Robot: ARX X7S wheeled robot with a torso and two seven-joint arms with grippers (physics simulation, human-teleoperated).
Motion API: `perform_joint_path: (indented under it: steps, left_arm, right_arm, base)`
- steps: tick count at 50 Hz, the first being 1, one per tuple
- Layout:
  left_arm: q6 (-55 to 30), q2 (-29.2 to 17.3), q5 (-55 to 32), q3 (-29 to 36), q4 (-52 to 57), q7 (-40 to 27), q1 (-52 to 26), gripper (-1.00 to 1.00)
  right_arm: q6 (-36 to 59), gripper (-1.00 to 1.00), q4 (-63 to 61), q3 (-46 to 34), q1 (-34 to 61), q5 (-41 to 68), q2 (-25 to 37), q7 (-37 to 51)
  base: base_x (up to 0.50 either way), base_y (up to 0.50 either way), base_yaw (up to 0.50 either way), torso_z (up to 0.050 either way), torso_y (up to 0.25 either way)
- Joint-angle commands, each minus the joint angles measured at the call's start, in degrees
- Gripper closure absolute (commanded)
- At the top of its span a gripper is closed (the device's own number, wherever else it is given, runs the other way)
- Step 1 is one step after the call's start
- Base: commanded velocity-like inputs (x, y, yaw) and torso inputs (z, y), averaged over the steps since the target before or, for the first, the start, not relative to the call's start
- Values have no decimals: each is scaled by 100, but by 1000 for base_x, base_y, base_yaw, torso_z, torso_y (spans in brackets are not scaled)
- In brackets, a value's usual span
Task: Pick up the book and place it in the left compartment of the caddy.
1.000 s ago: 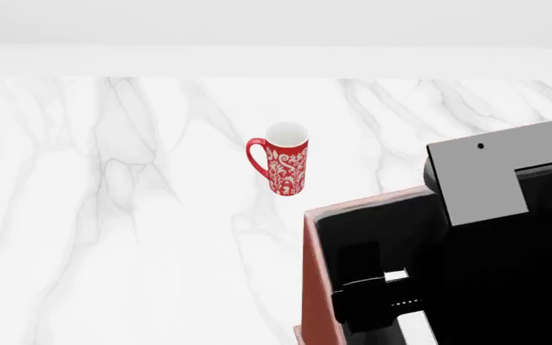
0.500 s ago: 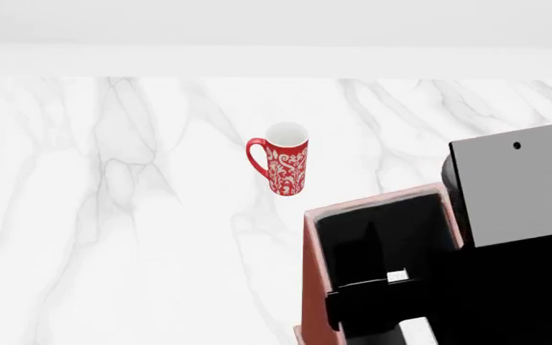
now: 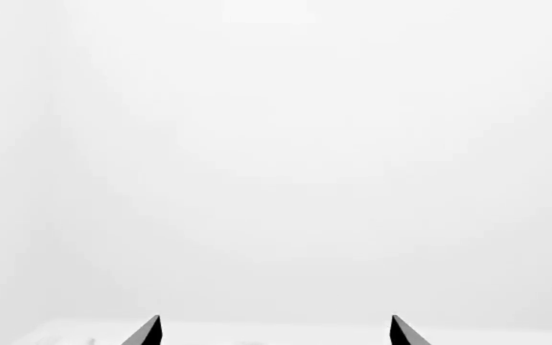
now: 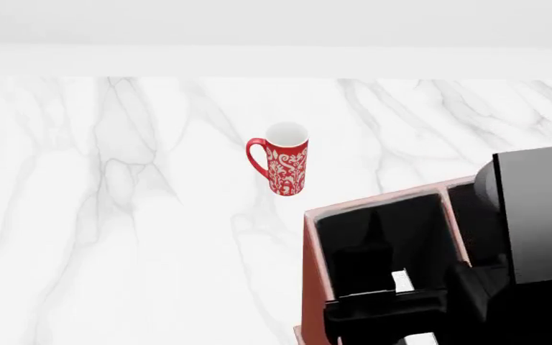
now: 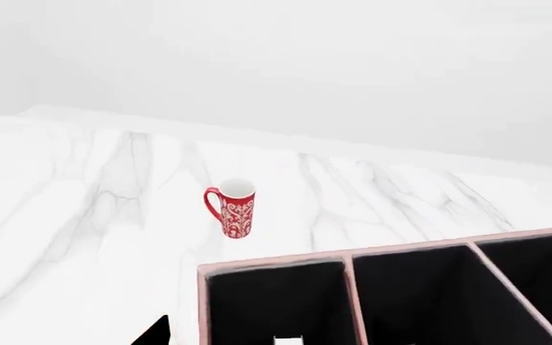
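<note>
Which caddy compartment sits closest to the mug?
The left compartment of the caddy, at the end beside the red mug; the rest lie farther right, past the divider.

Mug [image 4: 287, 167] in head, right-wrist views

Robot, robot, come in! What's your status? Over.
Left end effector open, empty. Right arm over caddy, grip hidden. Book edge showing inside left compartment. Mug apart, no obstacle.
</note>
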Motion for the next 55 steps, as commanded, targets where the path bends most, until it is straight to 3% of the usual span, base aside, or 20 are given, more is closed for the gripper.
perform_joint_path:
  steps: [1,44,55]
  left_arm:
    - [109,-133,-304,-303,180,-101,96,-100]
    - [240,-321,-894,-954,471,-232,230,-100]
    - [-62,-166,-1190,-1310,508,-266,89,-100]
  right_arm:
    - [-183,-100,-320,165,40,48,119,159]
    - [-803,-100,-1268,797,-45,-56,665,329]
    - [-946,-100,-1452,956,-108,-108,763,399]
  base:
    - [0,0,0,0,0]
    - [0,0,0,0,0]
    - [0,0,0,0,0]
